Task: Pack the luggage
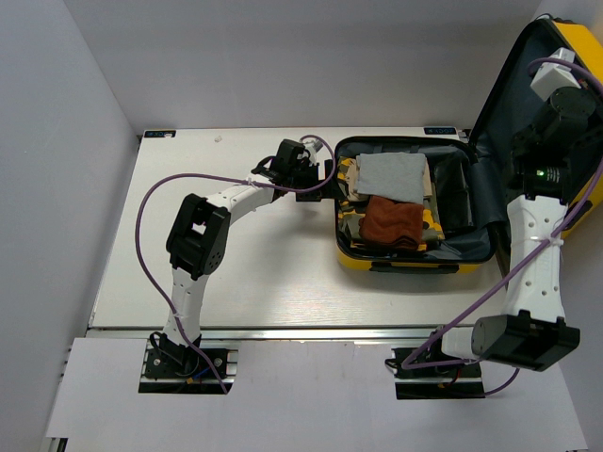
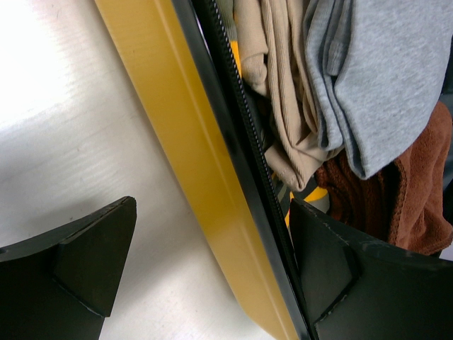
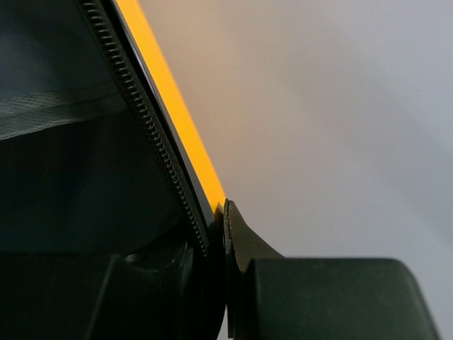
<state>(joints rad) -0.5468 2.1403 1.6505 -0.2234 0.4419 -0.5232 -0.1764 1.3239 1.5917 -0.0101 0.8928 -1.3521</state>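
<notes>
a: where is the luggage right now?
b: on the right half of the surface, lying open. the base is flat, and the lid is raised at its right side with the dark lining facing the clothes.
a: what's inside?
b: a grey cloth at the far side, a rust-brown towel nearer the arms, and a beige garment bunched against the left wall. they fill the left part of the base, and the right part shows bare lining.
a: and the claws?
b: the right claw is pinched onto the lid's free edge. one finger is on the lining side by the zipper teeth, the other on the yellow shell side. the left claw is spread wide and grips nothing. it straddles the base's left rim, with one finger over the surface outside and the other over the clothes inside.
a: so which step is this?
b: i'd judge the filling is done and this is the closing step — the grip on the lid reads as the start of swinging it down.
a: what does the next move call for?
b: an arc about the hinge, not a straight pull, or the thin edge may slip out of the pinch. the left claw has to get off the rim before the lid lands. the beige garment lies close to the zipper track, so it may need tucking in to avoid being caught.
</notes>
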